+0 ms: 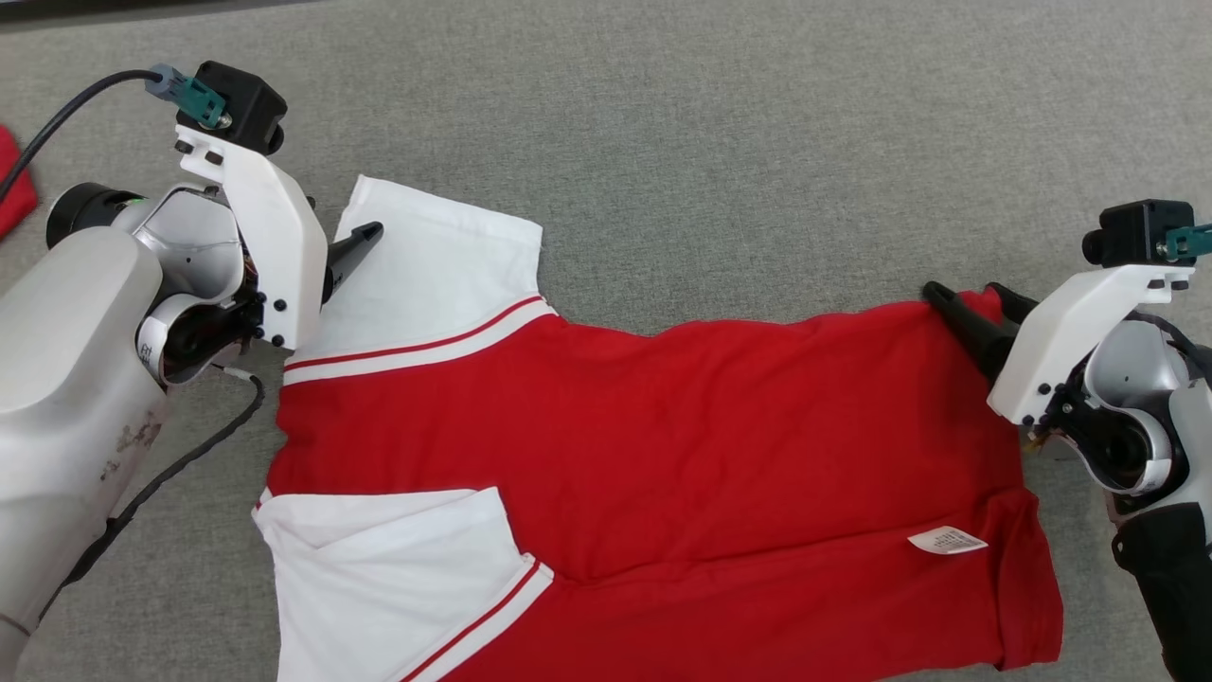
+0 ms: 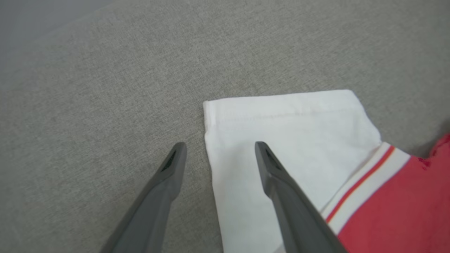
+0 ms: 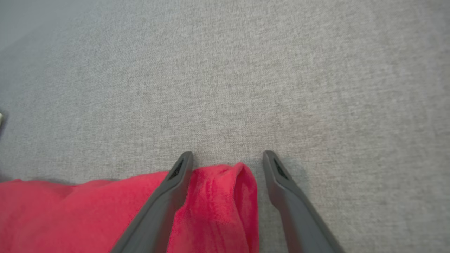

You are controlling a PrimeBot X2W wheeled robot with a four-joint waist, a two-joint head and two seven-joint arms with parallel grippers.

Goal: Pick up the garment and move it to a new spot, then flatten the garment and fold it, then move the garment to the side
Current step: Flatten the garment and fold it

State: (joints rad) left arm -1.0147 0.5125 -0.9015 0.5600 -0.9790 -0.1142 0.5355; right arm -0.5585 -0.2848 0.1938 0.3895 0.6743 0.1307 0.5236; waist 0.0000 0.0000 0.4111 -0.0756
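Note:
The garment [image 1: 653, 455] is a red shirt with white sleeves and red-striped trim, lying spread on the grey cloth surface, a white label near its right hem. My left gripper [image 1: 350, 248] is open at the far white sleeve [image 2: 281, 140]; one finger is over the sleeve, the other over bare cloth beside the sleeve's edge. My right gripper [image 1: 966, 301] is open at the garment's far right corner [image 3: 225, 196], whose bunched red fabric lies between the two fingers [image 3: 168, 196].
The grey fabric surface [image 1: 720, 142] stretches wide beyond the garment. A red cloth piece [image 1: 14, 185] shows at the left edge. A black cable [image 1: 180, 464] trails beside my left arm.

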